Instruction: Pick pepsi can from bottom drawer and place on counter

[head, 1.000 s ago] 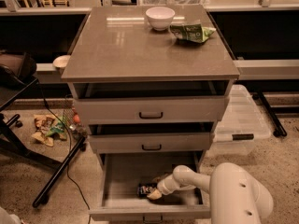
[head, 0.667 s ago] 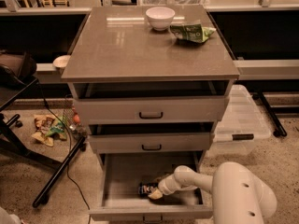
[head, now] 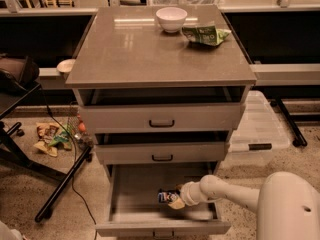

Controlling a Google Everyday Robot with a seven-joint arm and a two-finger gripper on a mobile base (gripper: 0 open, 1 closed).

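In the camera view, the gripper and the can are higher and further right than a second ago. The gripper (head: 175, 201) is rising inside the open bottom drawer (head: 135, 189), closed on the pepsi can (head: 164, 197), and the white arm (head: 230, 190) is reaching in from the right at nearly the same angle. The can is hanging above the drawer floor, shifted to the right with the gripper. The gripper is clamping the can, not only touching it.

Judging by this, the pick is passing from the grasp into the lift. The can is already lifting off the drawer floor, but most of the carry up to the counter (head: 140, 49) is still waiting.

The counter is lying flat and glossy, catching a streak of light near its far edge. A white bowl (head: 171, 19) is standing at the back, and a green snack bag (head: 206, 34) is lying just beside it to the right, leaving the wide front part bare for a landing spot. The top drawer (head: 162, 118) and middle drawer (head: 162, 153) are both standing partly open above the arm's path, which could be crowding the lift.

Around the cabinet, snack wrappers (head: 50, 136) are lying scattered on the speckled floor (head: 30, 204) at the left. A black stand (head: 60, 184) is angling across it, and a clear plastic bin lid (head: 257, 129) is resting at the right.
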